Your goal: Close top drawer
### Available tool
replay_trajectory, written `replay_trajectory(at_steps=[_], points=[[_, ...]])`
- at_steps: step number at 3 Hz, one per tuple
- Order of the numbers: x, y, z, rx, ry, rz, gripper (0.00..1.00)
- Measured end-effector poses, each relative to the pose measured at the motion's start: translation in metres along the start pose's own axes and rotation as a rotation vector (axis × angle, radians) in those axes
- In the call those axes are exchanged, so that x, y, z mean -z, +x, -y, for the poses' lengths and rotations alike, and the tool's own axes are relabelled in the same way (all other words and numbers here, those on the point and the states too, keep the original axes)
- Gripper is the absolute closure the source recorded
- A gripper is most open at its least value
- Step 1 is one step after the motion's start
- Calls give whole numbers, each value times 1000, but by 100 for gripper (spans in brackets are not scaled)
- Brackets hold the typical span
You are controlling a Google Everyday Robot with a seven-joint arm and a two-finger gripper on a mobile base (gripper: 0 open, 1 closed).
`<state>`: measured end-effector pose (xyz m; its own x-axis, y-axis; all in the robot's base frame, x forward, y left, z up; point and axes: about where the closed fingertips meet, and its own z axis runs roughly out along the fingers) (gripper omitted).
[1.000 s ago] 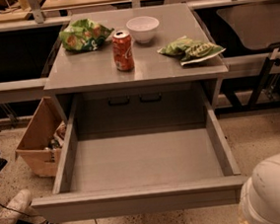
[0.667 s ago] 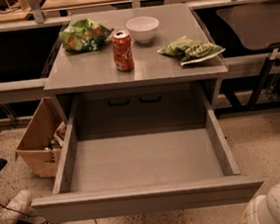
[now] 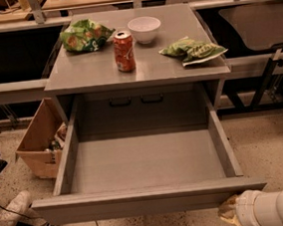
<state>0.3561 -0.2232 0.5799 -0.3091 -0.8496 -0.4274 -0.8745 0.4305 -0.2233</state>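
The top drawer (image 3: 146, 159) is pulled far out of the grey cabinet, and its grey box interior is empty. Its plain flat front panel (image 3: 145, 200) faces me near the bottom of the view. My white arm (image 3: 278, 208) comes in at the bottom right. My gripper (image 3: 230, 208) is at the arm's tip, just below the right end of the drawer's front panel and partly covering it.
On the cabinet top (image 3: 92, 72) stand an orange soda can (image 3: 124, 50), a white bowl (image 3: 144, 28) and two green chip bags (image 3: 85, 35) (image 3: 194, 50). A cardboard box (image 3: 41, 142) sits on the floor at the left. Dark table frames flank both sides.
My arm has dropped lower at the bottom right, and its tip now reaches left toward the right end of the drawer front. The drawer has not moved.
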Motion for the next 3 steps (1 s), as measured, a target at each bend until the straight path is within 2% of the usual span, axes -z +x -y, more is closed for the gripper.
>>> replay_trajectory(at_steps=[1,2,3], points=[[-3,-16,13,12,42,81,100],[-3,-16,13,12,42,81,100],[-16,-29,29,-4,65,140,100]])
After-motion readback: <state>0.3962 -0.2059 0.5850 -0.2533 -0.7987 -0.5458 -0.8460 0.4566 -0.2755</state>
